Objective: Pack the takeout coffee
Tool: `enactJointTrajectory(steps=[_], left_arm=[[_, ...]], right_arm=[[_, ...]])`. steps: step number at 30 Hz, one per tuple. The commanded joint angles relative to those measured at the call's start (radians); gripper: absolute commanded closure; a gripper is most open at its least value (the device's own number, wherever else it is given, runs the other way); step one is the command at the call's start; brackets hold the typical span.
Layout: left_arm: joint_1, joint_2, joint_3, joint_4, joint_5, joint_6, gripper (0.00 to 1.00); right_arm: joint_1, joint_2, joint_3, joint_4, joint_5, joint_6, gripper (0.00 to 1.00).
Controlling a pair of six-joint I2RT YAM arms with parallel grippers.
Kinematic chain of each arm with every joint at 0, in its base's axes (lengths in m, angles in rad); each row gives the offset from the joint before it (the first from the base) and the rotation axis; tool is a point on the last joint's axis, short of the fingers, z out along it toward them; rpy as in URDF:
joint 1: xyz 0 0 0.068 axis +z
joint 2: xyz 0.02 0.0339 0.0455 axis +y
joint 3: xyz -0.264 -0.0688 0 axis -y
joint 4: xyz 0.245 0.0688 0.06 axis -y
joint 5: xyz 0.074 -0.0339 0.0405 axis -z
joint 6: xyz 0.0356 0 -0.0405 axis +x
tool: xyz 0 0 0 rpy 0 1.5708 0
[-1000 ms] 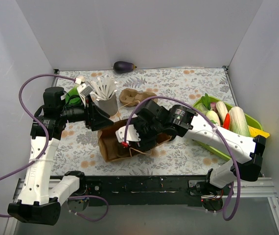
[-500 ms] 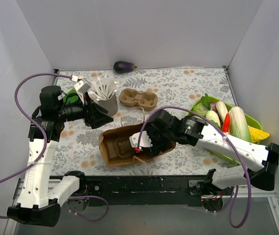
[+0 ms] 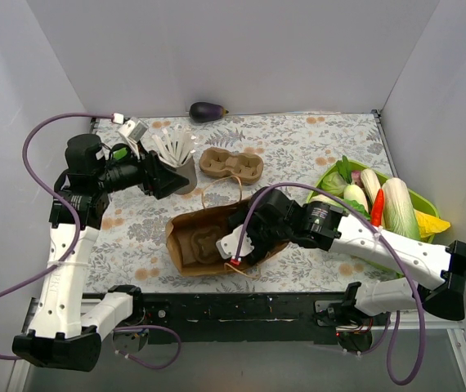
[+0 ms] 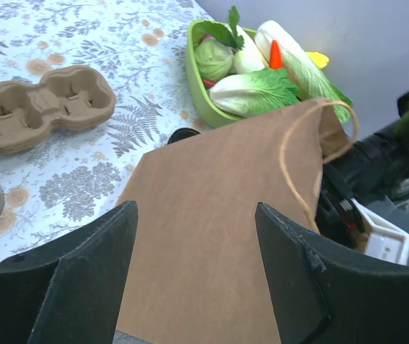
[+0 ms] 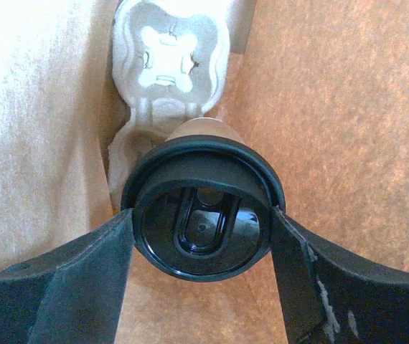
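Gripping with the right end effector point(image 5: 201, 222) a small tan paper cup with a black plastic lid point(image 5: 199, 175), one finger point(image 5: 82, 272) pressed against each side of the lid. Reaching well inside an open brown paper bag with string handles point(image 5: 334, 107), so that nothing of the cup shows from overhead. Holding it right over the nearer well of a moulded two-well cardboard carrier point(image 5: 168, 43) that lies on the bag's floor; cannot tell whether seated in that well or just above it. Farther well of that carrier bare.

Hovering with the left end effector point(image 4: 196, 215) above the tabletop, fingers spread wide and gripping nothing, pointed toward the bag's outer side. Close beside a grey cup of white sticks point(image 3: 185, 175) in the overhead view.

On the floral-patterned tabletop point(image 3: 315, 139), past the bag, a second brown moulded carrier point(image 3: 231, 163), both wells empty and clear of the bag. To the right, a green tray of vegetables point(image 4: 189, 61), near the bag but not touching. At the far edge by the back wall, a dark purple aubergine point(image 3: 207, 111), well apart from everything else.
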Motion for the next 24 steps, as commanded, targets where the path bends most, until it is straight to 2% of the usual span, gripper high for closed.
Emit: enactJointTrajectory(steps=[1, 6, 10, 14, 18, 24], left_arm=[[-0.001, 0.007, 0.019, 0.032, -0.095, -0.02, 0.33], [-0.001, 0.004, -0.073, 0.052, -0.092, 0.002, 0.33], [-0.001, -0.002, -0.172, 0.073, -0.006, 0.0, 0.33], [-0.001, 0.0, -0.245, 0.058, 0.077, 0.061, 0.36], [-0.003, 0.006, -0.295, 0.067, 0.089, 0.069, 0.36], [-0.005, 0.013, -0.315, 0.092, 0.094, 0.066, 0.37]], right_arm=[[0.024, -0.054, -0.05, 0.021, 0.0, -0.086, 0.99], [0.053, -0.128, -0.116, 0.041, -0.006, -0.104, 0.99], [0.059, -0.155, -0.132, 0.095, -0.018, -0.104, 0.99], [0.062, -0.099, -0.103, 0.123, 0.026, -0.097, 0.99], [0.064, -0.014, -0.042, 0.132, 0.098, -0.061, 0.99], [0.07, 0.046, 0.009, 0.115, 0.074, -0.021, 0.99]])
